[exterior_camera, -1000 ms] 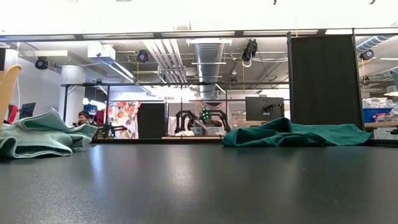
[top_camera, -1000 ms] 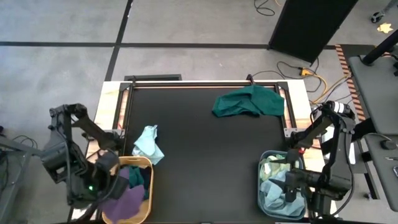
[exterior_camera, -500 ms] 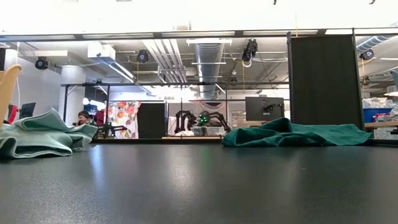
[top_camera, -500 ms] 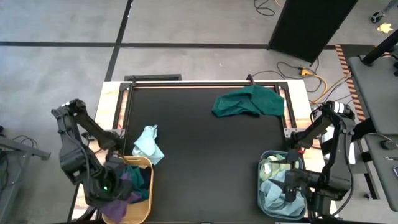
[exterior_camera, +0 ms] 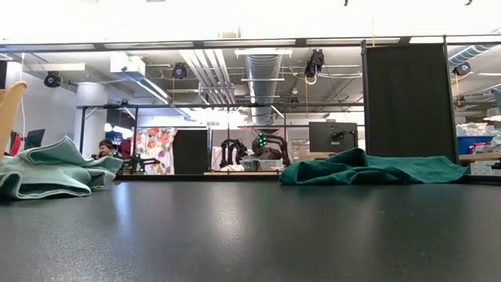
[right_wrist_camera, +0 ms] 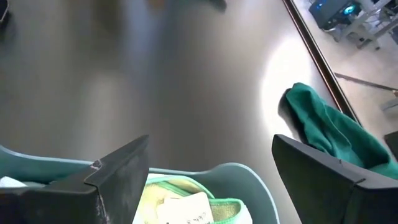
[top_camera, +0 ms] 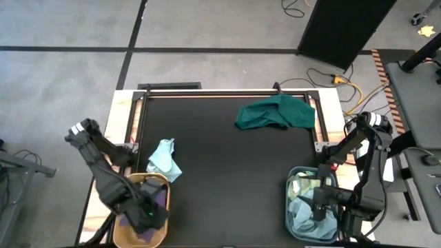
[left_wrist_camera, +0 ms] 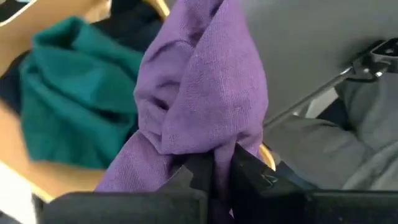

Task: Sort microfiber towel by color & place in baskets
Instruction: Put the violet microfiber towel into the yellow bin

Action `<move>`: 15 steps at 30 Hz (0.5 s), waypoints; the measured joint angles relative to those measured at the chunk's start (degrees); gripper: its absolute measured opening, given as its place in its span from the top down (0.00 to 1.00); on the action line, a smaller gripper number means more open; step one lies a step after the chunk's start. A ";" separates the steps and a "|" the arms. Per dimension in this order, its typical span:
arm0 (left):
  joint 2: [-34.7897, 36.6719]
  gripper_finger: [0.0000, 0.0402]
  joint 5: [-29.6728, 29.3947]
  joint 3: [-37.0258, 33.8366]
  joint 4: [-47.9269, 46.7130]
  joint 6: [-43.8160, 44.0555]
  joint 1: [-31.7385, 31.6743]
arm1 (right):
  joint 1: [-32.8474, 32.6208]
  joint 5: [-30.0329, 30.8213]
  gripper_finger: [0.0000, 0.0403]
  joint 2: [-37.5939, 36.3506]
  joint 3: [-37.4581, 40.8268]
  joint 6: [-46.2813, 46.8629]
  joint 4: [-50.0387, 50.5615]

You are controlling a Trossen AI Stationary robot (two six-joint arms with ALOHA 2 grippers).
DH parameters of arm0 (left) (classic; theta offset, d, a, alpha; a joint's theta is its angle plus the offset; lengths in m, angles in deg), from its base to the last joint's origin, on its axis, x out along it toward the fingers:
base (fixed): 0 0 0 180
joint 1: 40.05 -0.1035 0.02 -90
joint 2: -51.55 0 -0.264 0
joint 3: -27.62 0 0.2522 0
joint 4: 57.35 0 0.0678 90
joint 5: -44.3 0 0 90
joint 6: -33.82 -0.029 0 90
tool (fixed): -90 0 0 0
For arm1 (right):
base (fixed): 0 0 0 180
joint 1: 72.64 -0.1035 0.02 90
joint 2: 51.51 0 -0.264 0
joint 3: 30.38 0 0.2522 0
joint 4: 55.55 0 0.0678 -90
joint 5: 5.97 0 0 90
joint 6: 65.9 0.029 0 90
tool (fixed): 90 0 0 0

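1. Left gripper: over the orange-yellow basket at the table's near left corner, fingers clenched on a purple towel, apparently to drop it with the dark colours.
2. Orange-yellow basket contents: a dark green cloth beside the purple one, so this tub seems to take dark shades.
3. Light blue towel: loose on the table, just beyond that basket; unsorted.
4. Dark green towel: crumpled near the far edge, well apart from both tubs; unsorted.
5. Grey-blue basket: near right corner, holding pale cloths.
6. Right gripper: waiting above it, fingers spread, grasping nothing.
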 joint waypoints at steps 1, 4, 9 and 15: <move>-0.82 0.97 0.60 0.00 0.20 -0.50 -0.55 | 0.00 0.01 0.19 -0.01 0.08 0.00 0.01; -2.71 0.97 5.51 -1.41 -0.72 0.21 -1.81 | 0.00 1.33 0.19 -0.02 0.28 0.07 -0.01; -3.50 0.97 11.96 -9.56 2.33 -1.81 -2.09 | 0.00 3.08 0.19 -0.02 0.77 0.35 -0.12; -3.54 0.97 11.56 -22.26 19.64 -18.05 -1.92 | 0.00 3.40 0.19 -0.02 1.33 0.46 -0.14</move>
